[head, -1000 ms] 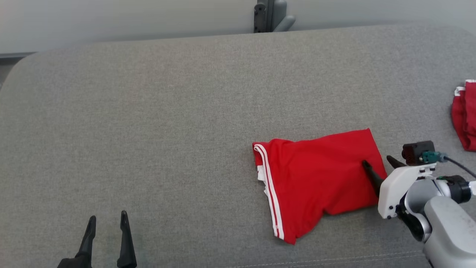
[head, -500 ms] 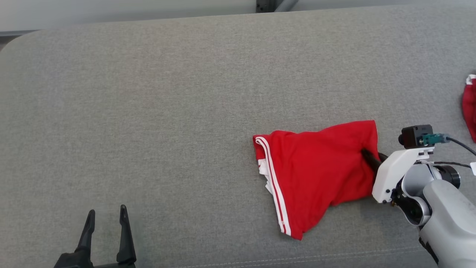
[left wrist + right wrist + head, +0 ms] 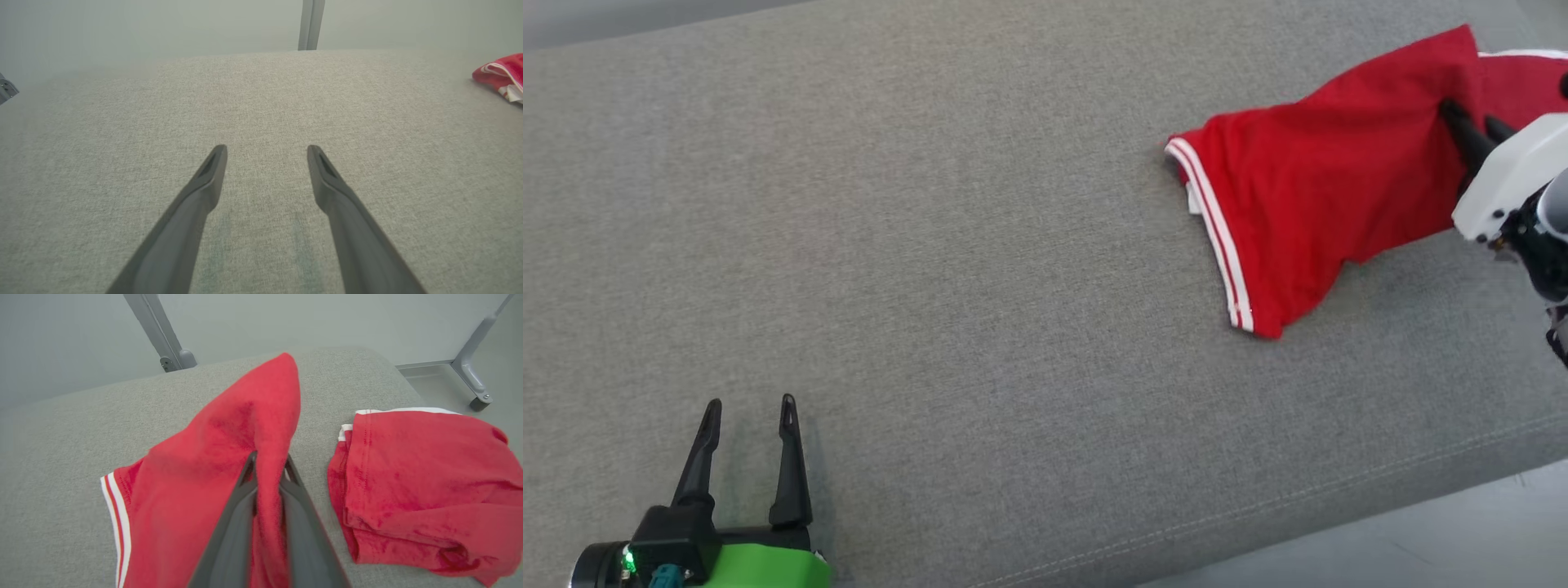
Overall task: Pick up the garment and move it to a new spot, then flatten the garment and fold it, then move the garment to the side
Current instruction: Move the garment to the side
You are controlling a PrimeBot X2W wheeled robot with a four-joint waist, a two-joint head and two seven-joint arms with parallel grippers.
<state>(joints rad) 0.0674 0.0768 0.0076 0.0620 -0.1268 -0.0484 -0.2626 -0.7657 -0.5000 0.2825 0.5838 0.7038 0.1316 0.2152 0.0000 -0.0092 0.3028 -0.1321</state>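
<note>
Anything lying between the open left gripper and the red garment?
No: in the head view the grey cushion between the left gripper and the garment is bare.

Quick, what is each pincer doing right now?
Left pincer: open, holding nothing.
Right pincer: shut on the red garment.
</note>
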